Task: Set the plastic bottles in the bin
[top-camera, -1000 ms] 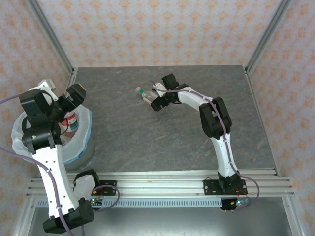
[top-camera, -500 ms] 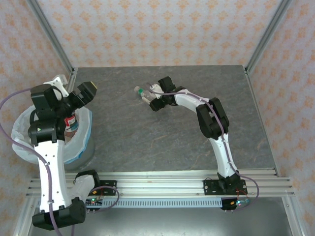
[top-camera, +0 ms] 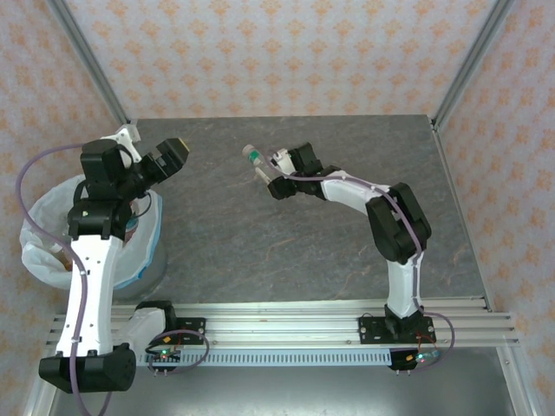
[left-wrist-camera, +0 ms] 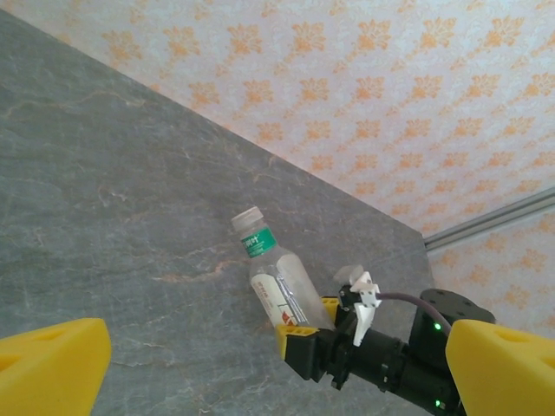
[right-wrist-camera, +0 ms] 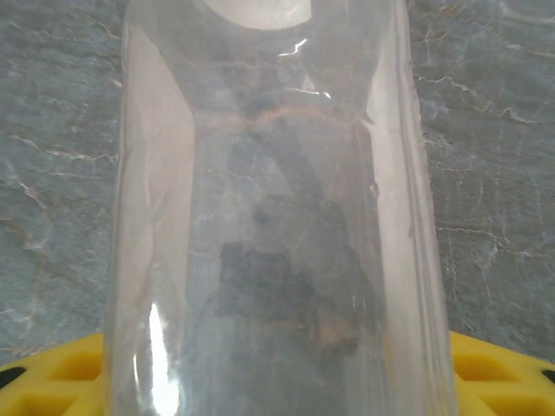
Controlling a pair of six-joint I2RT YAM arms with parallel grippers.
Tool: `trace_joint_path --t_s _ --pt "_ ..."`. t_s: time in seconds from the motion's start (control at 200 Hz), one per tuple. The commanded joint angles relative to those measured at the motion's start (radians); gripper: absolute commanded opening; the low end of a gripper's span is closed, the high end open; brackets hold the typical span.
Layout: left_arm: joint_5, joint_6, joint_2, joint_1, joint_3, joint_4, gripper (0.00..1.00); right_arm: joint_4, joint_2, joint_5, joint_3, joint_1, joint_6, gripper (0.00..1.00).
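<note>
Top external view has the right arm stretched over the grey worktop [top-camera: 260,251] toward its far middle, where the right fingers [top-camera: 274,185] pinch 1 clear bottle [top-camera: 254,159] by its lower part. The bottle points away from the arm, its cap toward the back wall.

Left wrist view shows that bottle tilted, with its white cap [left-wrist-camera: 245,217] uppermost, a green label [left-wrist-camera: 257,244] just under the neck, and its base hidden between the right fingers. Whether the base touches the worktop cannot be told. The 2 yellow left fingers [left-wrist-camera: 52,368] sit at the lower corners of this view, spread wide with nothing between them.

Right wrist view looks straight along the bottle's clear body, with yellow pads showing on either side at the bottom edge.

At the left edge of the worktop stands the bin [top-camera: 154,260], lined with a white bag [top-camera: 35,251]. The left arm rises beside it, and its spread fingers hang over the worktop just beyond the bin's far rim, well apart from the bottle.
</note>
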Motion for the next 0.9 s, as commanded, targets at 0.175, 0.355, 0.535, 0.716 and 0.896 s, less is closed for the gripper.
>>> trace_joint_path --t_s 0.175,0.355,0.535,0.716,0.896 --pt "-0.045 -0.085 0.026 -0.061 -0.045 0.119 1.0 0.281 -0.179 0.027 -0.215 0.023 0.164 0.5" --pt "-0.045 -0.093 0.08 -0.152 -0.047 0.166 1.0 0.317 -0.26 -0.01 -0.263 0.03 0.215 0.5" --pt "-0.07 -0.07 0.151 -0.208 -0.02 0.171 1.0 0.381 -0.302 -0.077 -0.285 0.044 0.273 0.49" --pt "-0.082 -0.098 0.218 -0.215 -0.02 0.238 1.0 0.489 -0.307 -0.145 -0.301 0.059 0.353 0.49" --pt "-0.047 -0.123 0.288 -0.224 -0.02 0.335 1.0 0.525 -0.327 -0.215 -0.306 0.082 0.366 0.5"
